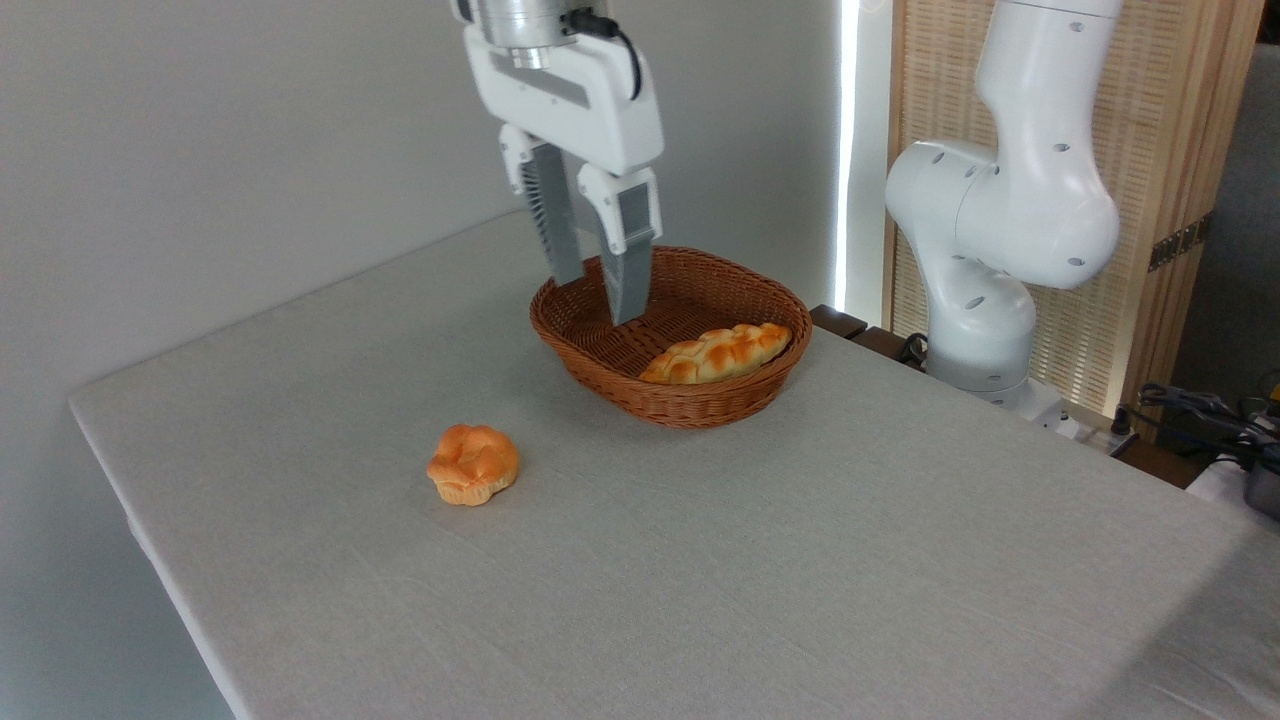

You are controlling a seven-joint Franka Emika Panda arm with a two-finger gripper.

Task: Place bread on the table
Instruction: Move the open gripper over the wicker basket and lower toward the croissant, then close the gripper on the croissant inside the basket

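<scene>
The bread [718,353] lay inside the wicker basket [700,405], toward its right-hand side, so nothing of the task had been done and the approach was the step in hand. The tool [598,300] hung over the basket's left rim, fingers parted and grasping nothing, well left of the loaf. Next it would likely need to shift right, line its fingers across the loaf's narrow width, and descend without catching the rim. A small round bun [473,464] sat on the counter [800,580], apart from the basket.
</scene>
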